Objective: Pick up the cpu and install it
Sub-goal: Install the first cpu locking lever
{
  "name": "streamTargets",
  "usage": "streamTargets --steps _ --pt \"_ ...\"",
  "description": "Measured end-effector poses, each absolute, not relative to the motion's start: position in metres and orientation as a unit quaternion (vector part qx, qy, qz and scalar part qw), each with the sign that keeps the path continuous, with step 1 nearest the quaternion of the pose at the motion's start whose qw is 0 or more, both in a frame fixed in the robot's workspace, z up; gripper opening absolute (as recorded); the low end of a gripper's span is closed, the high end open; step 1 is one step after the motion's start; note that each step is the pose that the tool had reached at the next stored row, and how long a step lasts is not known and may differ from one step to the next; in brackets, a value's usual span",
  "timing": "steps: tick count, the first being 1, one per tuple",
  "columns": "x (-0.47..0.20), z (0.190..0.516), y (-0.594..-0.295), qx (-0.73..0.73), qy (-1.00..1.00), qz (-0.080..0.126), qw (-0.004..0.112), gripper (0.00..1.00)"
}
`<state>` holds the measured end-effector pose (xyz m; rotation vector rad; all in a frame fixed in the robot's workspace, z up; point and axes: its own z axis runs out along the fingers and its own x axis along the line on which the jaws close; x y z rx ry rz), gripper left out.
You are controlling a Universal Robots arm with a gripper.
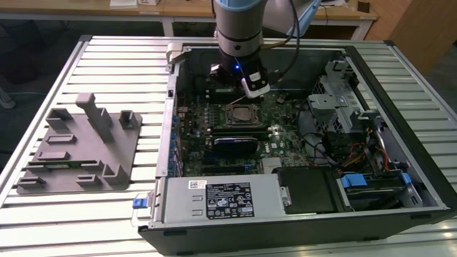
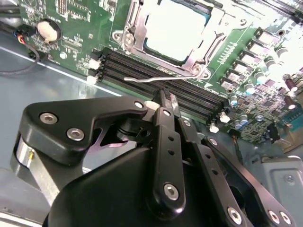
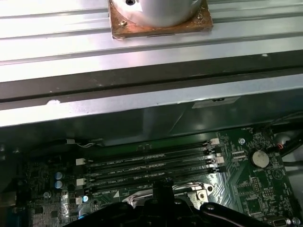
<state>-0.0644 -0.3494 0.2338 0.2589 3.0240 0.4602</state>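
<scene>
My jaws (image 2: 165, 101) are pressed together, fingertips meeting with nothing pinched between them, hanging just above the black memory slots (image 2: 161, 85) on the green motherboard (image 2: 71, 42). Just beyond the slots, the cpu (image 2: 175, 28), a small flat square chip with shiny silver metal top, already lies in its socket, framed by the silver metal retention bracket (image 2: 128, 35). The thin wire socket lever (image 2: 156, 79) lies beside the bracket near my jaw tips; whether it is latched I cannot tell.

Handling guess: chip is light, stiff, slick on top, fragile underneath; take it by opposite edges only, never squeeze the flat face.

Room: the open black computer case (image 1: 400, 69) walls me in, with the grey drive cage (image 1: 343, 101) and cable bundle towards the exterior view's right, so free room is mostly straight up. The grey plastic fixture tray (image 1: 78, 150) sits well apart on the slatted metal table (image 1: 43, 69).
</scene>
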Motion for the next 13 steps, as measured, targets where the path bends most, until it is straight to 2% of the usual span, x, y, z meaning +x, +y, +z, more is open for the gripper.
streamTargets --steps 5,13 --pt "-0.0638 0.2338 -0.3494 0.105 0.984 0.135 0.040 0.11" --pt "-0.0636 0.2321 -0.3493 0.107 0.985 0.132 0.041 0.11"
